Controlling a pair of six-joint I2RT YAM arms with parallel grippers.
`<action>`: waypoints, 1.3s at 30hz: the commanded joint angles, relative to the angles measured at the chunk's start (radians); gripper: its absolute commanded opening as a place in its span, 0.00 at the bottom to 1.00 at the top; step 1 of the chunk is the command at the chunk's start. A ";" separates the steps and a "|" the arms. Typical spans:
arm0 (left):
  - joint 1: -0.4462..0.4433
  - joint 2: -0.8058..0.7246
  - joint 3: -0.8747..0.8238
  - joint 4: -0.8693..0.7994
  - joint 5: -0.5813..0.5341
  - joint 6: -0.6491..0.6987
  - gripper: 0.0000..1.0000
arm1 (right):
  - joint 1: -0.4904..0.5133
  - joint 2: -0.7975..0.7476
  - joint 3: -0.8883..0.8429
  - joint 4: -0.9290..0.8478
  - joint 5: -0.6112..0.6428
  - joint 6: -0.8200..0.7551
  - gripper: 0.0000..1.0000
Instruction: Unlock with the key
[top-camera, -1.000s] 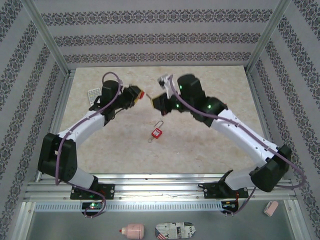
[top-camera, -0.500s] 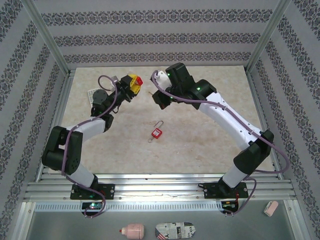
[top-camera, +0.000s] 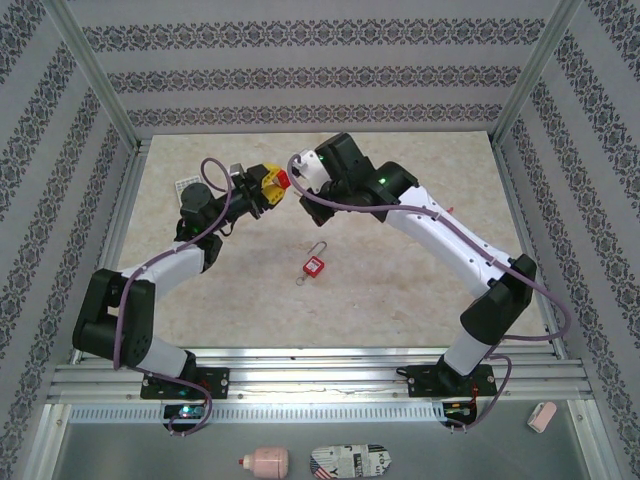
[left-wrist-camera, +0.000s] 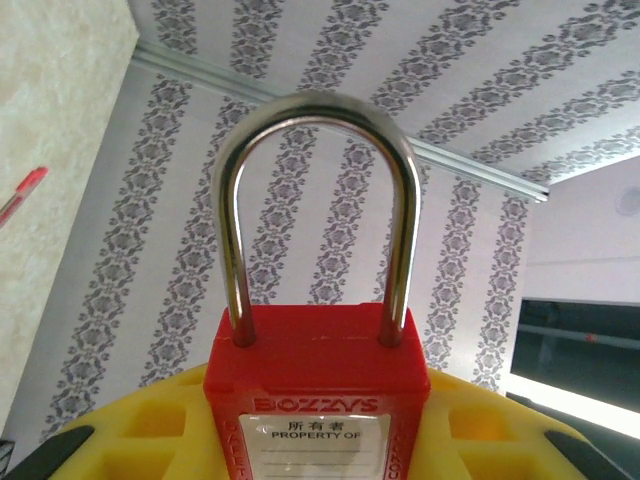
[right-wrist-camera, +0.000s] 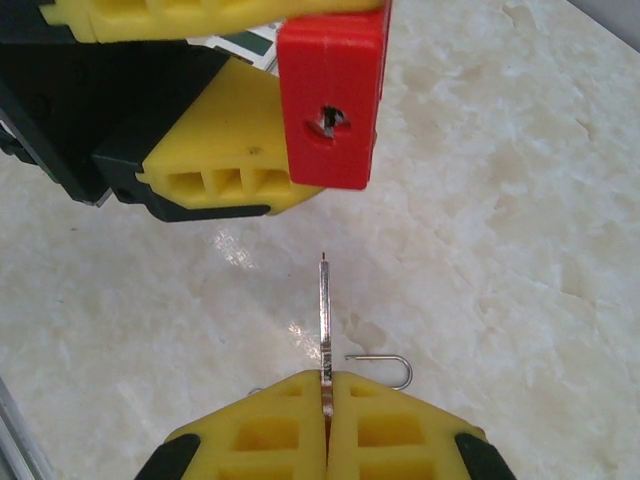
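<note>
– Key (right-wrist-camera: 324, 320): who has it?
– The right gripper (right-wrist-camera: 326, 388) is clamped shut on its head, so the blade sticks out bare toward the lock. It is a thin flat strip of metal, seen edge-on. I'd judge it stiff along its length, but slim enough to pivot between the pads if the tip snags.
– And the lock?
– The red padlock (right-wrist-camera: 330, 100) hangs in mid-air just beyond the key tip, apart from it, with the keyhole (right-wrist-camera: 330, 121) face turned toward the blade. The left gripper (top-camera: 265, 183) grips its body across the flanks. In that arm's wrist view the steel shackle (left-wrist-camera: 318, 100) has both legs seated in the body, so it looks locked.
– How will it handle?
– It has a hard plastic shell with smooth sides and is probably light. The hold is well placed on the body, leaving the shackle and keyhole face free. Turning the key will twist against that hold, so slip is the risk.
– Lined up?
– Nearly. In the right wrist view the hole lies a touch right of the blade's line, and its slot looks tilted, so the key may need a roll.
– Room?
– One yellow finger (right-wrist-camera: 220, 150) of the left gripper sits just beside the keyhole face, while the other side is open. Below is bare marbled surface (top-camera: 380, 300). A second padlock (top-camera: 314, 265) lies on it, well apart. The frame posts (top-camera: 100, 85) and patterned walls are farther off.
</note>
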 joint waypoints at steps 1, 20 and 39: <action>-0.003 -0.035 -0.010 -0.078 0.050 0.051 0.00 | 0.012 0.012 0.013 -0.001 0.017 0.004 0.00; -0.003 -0.023 -0.014 -0.116 0.093 0.092 0.00 | 0.030 0.065 0.043 0.003 0.022 0.025 0.00; -0.004 -0.036 0.005 -0.181 0.106 0.132 0.00 | 0.030 0.084 0.038 0.011 0.010 0.023 0.00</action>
